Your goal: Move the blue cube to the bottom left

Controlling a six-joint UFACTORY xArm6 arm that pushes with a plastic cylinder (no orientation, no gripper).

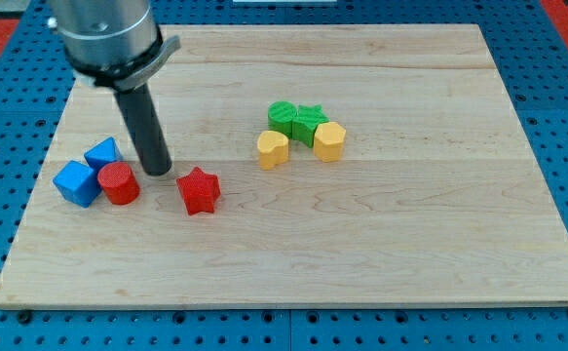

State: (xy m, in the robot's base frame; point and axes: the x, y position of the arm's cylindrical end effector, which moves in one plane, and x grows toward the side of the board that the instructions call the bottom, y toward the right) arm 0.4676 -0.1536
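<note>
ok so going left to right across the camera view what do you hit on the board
blue cube → red cylinder → my tip → red star → yellow heart-like block → yellow hexagon

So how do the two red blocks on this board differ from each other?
The red cylinder has a round top; the red star has pointed arms. The red cylinder touches the blue cube on the view's left, while the red star stands alone. My tip sits between them, nearer the red cylinder than the red star. Both are the same red and look similar in size.
</note>
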